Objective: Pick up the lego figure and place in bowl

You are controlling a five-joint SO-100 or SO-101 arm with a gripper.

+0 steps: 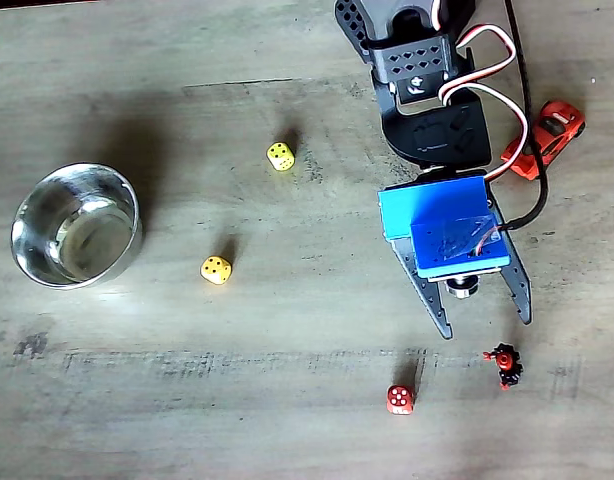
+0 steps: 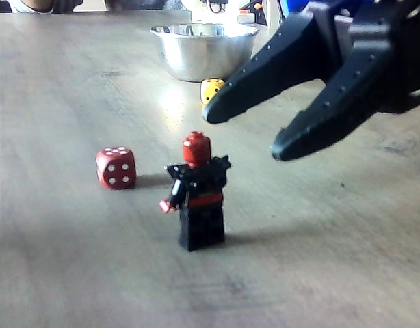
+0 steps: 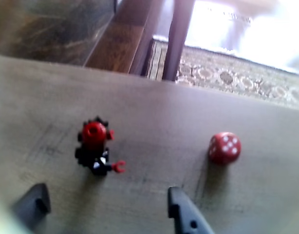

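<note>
The gripper (image 1: 490,327) is seen right of centre in a fixed view from above, jaws spread wide, nothing held betw. them; the tips point toward the bottom edge. The lego figure (image 1: 505,366) stands just below the right-hand tip in that view, lower right of frame, apart from both fingers. In a fixed view at table level the figure (image 2: 198,193) is upright at centre (red head, black body, one arm out to the left), w/ the dark fingers (image 2: 265,72) hanging above and to its right, not touching it. In the wrist view the figure (image 3: 95,146) is found left of centre, and two fingertips (image 3: 183,214) are seen at the bottom edge, the figure lying above the gap betw. them. The red die (image 1: 399,399) sits at bottom centre of the top-down view, left of the figure, near but apart. The bowl (image 1: 47,268) is at the far left, well apart from the figure. Two yellow dice (image 1: 216,269) lie betw. bowl and arm. A red-orange toy car (image 1: 544,139) is at upper right, beside the arm's cables.
</note>
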